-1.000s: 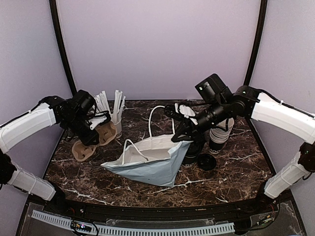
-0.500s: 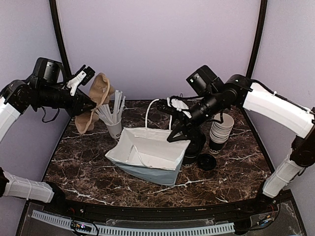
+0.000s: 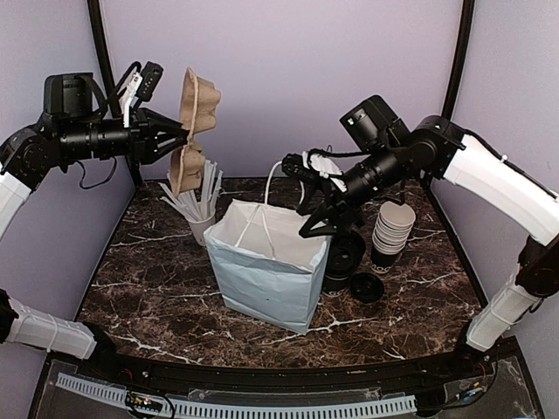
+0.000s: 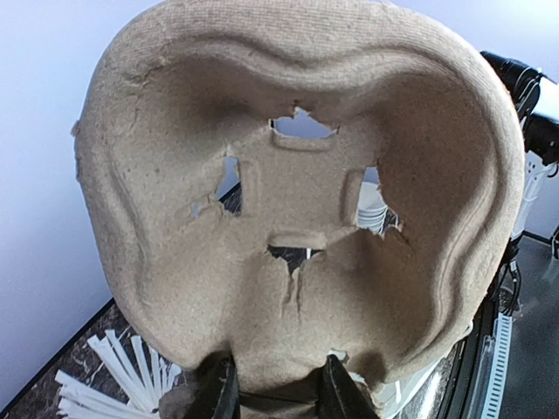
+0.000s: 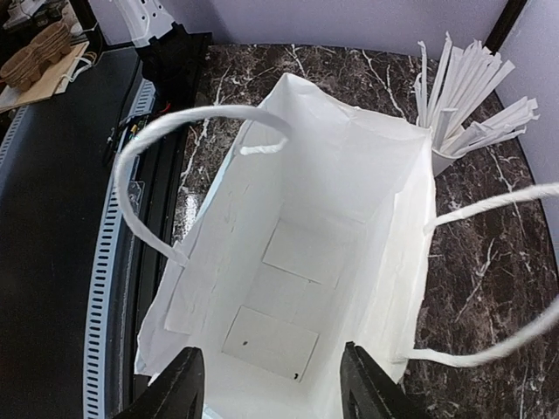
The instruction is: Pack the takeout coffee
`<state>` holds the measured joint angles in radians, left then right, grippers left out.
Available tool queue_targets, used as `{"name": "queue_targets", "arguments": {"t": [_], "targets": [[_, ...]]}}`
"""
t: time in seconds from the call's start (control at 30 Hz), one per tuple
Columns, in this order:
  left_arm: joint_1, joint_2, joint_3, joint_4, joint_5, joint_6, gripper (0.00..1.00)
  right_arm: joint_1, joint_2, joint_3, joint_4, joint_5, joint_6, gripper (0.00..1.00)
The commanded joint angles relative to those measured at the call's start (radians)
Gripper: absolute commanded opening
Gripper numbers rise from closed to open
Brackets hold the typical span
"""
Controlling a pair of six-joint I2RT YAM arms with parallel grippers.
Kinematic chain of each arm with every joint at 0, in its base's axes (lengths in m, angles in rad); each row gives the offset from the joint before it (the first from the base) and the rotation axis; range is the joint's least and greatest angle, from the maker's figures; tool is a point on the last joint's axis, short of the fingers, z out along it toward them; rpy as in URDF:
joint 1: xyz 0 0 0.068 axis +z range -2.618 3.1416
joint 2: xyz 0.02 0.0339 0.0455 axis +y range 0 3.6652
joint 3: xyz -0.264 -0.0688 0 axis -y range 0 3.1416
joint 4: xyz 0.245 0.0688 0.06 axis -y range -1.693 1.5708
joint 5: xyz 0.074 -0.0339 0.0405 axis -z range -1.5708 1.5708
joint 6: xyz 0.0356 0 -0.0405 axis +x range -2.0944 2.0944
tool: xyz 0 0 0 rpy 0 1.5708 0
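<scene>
My left gripper (image 3: pixel 173 140) is raised high at the back left, shut on the middle of a brown pulp cup carrier (image 3: pixel 194 118) that hangs upright; the carrier (image 4: pixel 297 192) fills the left wrist view. A white paper bag (image 3: pixel 266 262) stands upright mid-table with its mouth open. My right gripper (image 3: pixel 308 218) hovers at the bag's right rim, open, with nothing between its fingers (image 5: pixel 179 384); the right wrist view looks down into the bag (image 5: pixel 349 183), which has nothing in it. The takeout coffee (image 3: pixel 344 257), dark with a black lid, stands just right of the bag, partly hidden.
A cup of white paper-wrapped straws (image 3: pixel 199 205) stands left of the bag. A stack of lidless white-rimmed cups (image 3: pixel 393 229) is at the right, with a loose black lid (image 3: pixel 367 287) in front of it. Looped bag handles (image 5: pixel 131 192) stick up from the rim.
The left arm has lifted the carrier off the table and up high. The bag went from lying on its side to standing upright, and the right gripper opened and let go of its rim.
</scene>
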<state>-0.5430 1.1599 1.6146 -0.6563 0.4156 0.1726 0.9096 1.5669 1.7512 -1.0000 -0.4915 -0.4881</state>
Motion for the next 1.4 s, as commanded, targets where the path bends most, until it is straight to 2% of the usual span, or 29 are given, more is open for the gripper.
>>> {"name": "queue_targets", "arguments": {"t": [0.0, 0.1, 0.23, 0.3, 0.4, 0.5, 0.6, 0.67, 0.7, 0.77, 0.83, 0.93, 0.97, 1.2, 1.37], "targets": [[-0.016, 0.022, -0.011, 0.180, 0.125, -0.048, 0.25, -0.001, -0.038, 0.058, 0.004, 0.065, 0.009, 0.55], [-0.025, 0.043, -0.013, 0.215, 0.129, -0.062, 0.25, 0.008, -0.057, 0.068, 0.015, 0.024, 0.023, 0.59], [-0.029, 0.063, -0.009, 0.242, 0.102, -0.074, 0.25, 0.098, -0.005, 0.117, 0.040, 0.020, 0.080, 0.60], [-0.030, 0.063, -0.012, 0.265, 0.080, -0.086, 0.25, 0.156, 0.031, 0.136, 0.057, 0.064, 0.109, 0.60], [-0.031, 0.054, -0.024, 0.284, 0.057, -0.103, 0.25, 0.233, 0.072, 0.135, 0.099, 0.208, 0.160, 0.61], [-0.031, 0.048, -0.036, 0.293, 0.054, -0.124, 0.25, 0.259, 0.085, 0.126, 0.128, 0.291, 0.208, 0.61], [-0.033, 0.049, -0.038, 0.285, 0.050, -0.134, 0.25, 0.270, 0.080, 0.107, 0.153, 0.359, 0.228, 0.57], [-0.036, 0.050, -0.038, 0.280, 0.054, -0.139, 0.25, 0.271, 0.073, 0.100, 0.162, 0.366, 0.230, 0.50], [-0.036, 0.052, -0.037, 0.279, 0.054, -0.140, 0.25, 0.271, 0.070, 0.095, 0.165, 0.357, 0.223, 0.44], [-0.040, 0.058, -0.033, 0.276, 0.059, -0.140, 0.25, 0.272, 0.065, 0.087, 0.163, 0.322, 0.210, 0.26], [-0.047, 0.066, -0.032, 0.270, 0.064, -0.142, 0.25, 0.274, 0.063, 0.087, 0.144, 0.240, 0.178, 0.17], [-0.060, 0.083, -0.028, 0.258, 0.093, -0.142, 0.25, 0.293, 0.058, 0.091, 0.083, 0.045, 0.113, 0.13], [-0.069, 0.087, -0.027, 0.256, 0.104, -0.142, 0.25, 0.306, 0.056, 0.092, 0.068, 0.025, 0.095, 0.12], [-0.153, 0.108, -0.052, 0.255, 0.184, -0.162, 0.25, 0.365, 0.048, 0.097, -0.026, 0.009, -0.030, 0.01], [-0.224, 0.118, -0.066, 0.225, 0.188, -0.167, 0.25, 0.368, 0.059, 0.110, -0.047, 0.011, -0.056, 0.00]]}}
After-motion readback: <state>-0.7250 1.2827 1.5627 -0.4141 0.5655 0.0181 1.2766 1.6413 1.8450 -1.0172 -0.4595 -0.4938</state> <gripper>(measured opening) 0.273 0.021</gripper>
